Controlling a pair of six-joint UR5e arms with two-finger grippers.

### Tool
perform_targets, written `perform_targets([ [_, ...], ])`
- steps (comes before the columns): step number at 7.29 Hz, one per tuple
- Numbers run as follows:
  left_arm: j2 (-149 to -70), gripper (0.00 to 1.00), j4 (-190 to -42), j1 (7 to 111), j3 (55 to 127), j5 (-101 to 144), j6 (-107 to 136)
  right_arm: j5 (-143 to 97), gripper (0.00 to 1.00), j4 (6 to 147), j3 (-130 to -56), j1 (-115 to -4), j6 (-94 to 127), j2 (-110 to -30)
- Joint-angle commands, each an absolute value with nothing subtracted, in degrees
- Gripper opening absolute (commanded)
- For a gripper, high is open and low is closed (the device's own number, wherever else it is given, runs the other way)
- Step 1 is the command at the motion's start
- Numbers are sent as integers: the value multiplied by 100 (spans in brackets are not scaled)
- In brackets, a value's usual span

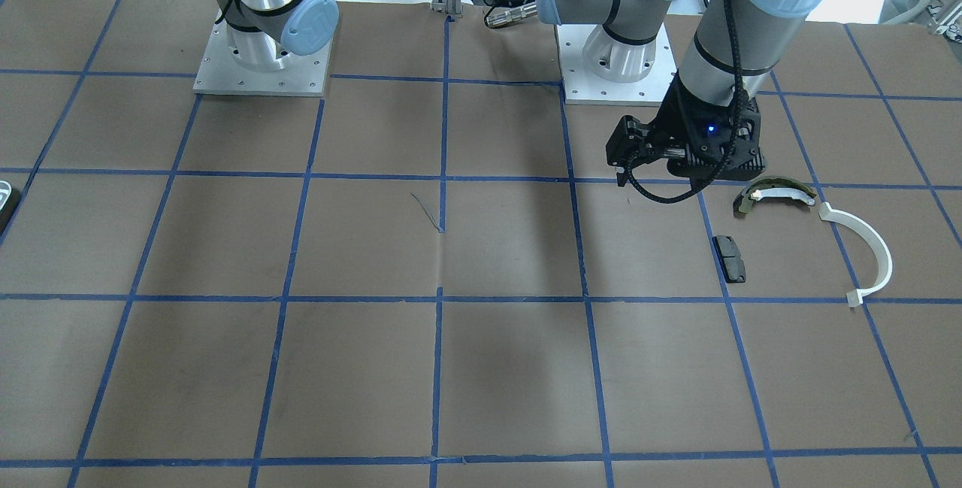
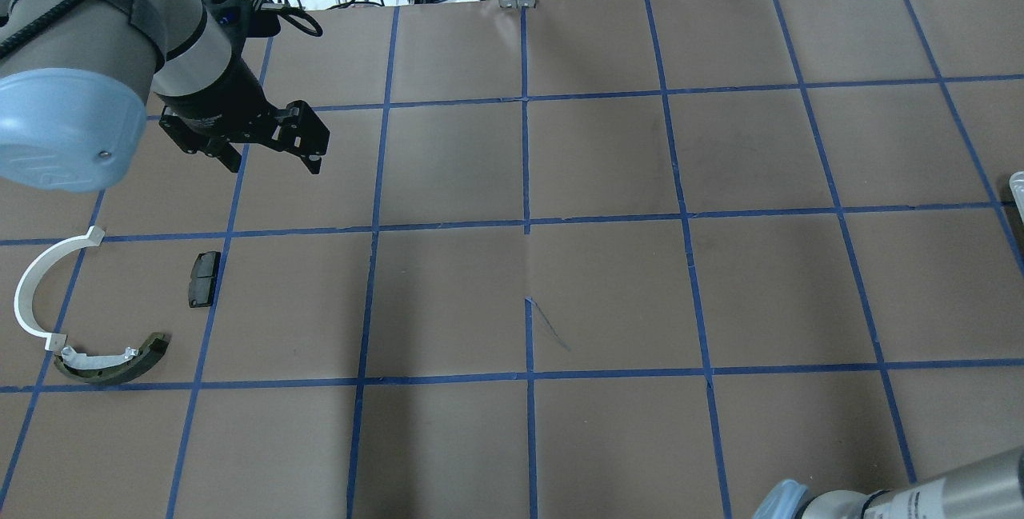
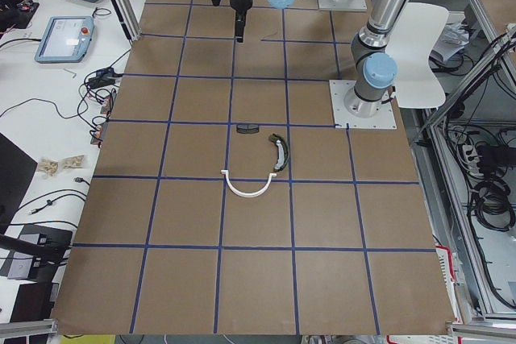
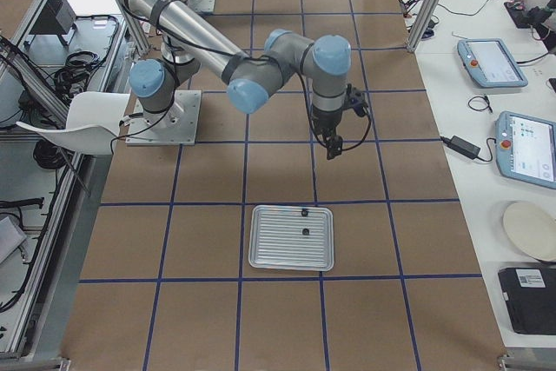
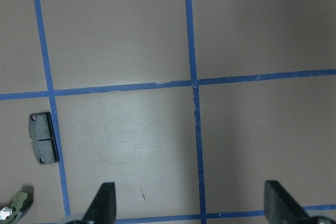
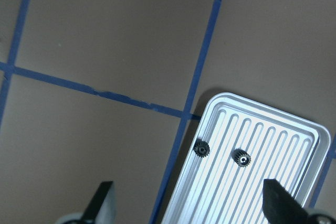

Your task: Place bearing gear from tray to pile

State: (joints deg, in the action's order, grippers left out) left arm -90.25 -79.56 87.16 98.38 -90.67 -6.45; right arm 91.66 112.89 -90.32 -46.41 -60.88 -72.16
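Observation:
The ribbed silver tray (image 4: 278,249) lies on the brown table and holds two small black bearing gears (image 6: 201,149) (image 6: 242,158). My right gripper (image 6: 189,208) is open and empty. It hovers above the table beside the tray's edge (image 6: 294,182), and it also shows in the exterior right view (image 4: 331,152). The pile is a white half-ring (image 2: 28,283), an olive-and-white shoe (image 2: 112,363) and a black pad (image 2: 203,279). My left gripper (image 2: 272,159) is open and empty, high above the table beyond the pad (image 5: 42,139).
Blue tape lines divide the brown table into squares. The arm bases (image 1: 261,59) (image 1: 618,59) stand at the robot's edge. A tray corner (image 2: 1018,187) shows at the overhead view's right edge. Tablets and cables lie on the side bench (image 4: 495,58).

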Motion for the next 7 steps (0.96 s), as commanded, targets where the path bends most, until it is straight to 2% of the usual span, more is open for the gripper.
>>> perform_targets([
  [1, -8939, 100, -7945, 8710, 9809, -9070, -650, 9079, 100, 11826, -9035, -3975, -7064, -6420],
  [3, -8938, 100, -7954, 8710, 9817, -9070, -642, 8843, 100, 12398, -9018, -3779, -7197, -5847],
  [6, -8904, 100, -7963, 8719, 9826, -9097, -642, 8903, 100, 12568, -9035, -3779, -7295, -5599],
  [7, -8903, 100, -7972, 8710, 9835, -9097, -642, 8895, 92, 12577, -9009, -3779, -7295, -5529],
])
